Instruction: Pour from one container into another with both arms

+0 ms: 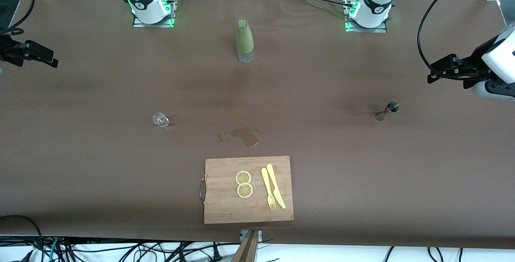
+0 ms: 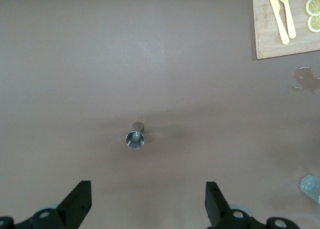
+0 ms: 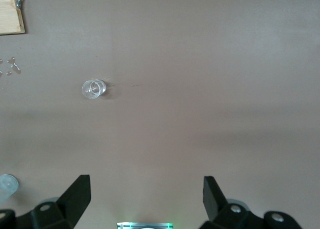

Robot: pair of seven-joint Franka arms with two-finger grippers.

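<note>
A bottle in a green sleeve (image 1: 244,40) stands between the two arm bases, its clear rim also showing as the bottle (image 2: 311,185) and the bottle (image 3: 7,184). A small clear glass (image 1: 161,120) sits toward the right arm's end of the table; the glass (image 3: 93,89) lies well ahead of my right gripper (image 3: 146,179). A metal jigger (image 1: 387,111) sits toward the left arm's end; the jigger (image 2: 135,138) is just ahead of my left gripper (image 2: 147,185). Both grippers are open and empty, hovering: left gripper (image 1: 431,73), right gripper (image 1: 54,61).
A wooden cutting board (image 1: 225,209) lies near the front camera's edge, carrying two lemon slices (image 1: 244,184), a yellow fork (image 1: 268,189) and a yellow knife (image 1: 275,185). A wet spill (image 1: 245,136) darkens the brown cloth just past the board. Cables hang at the table's edges.
</note>
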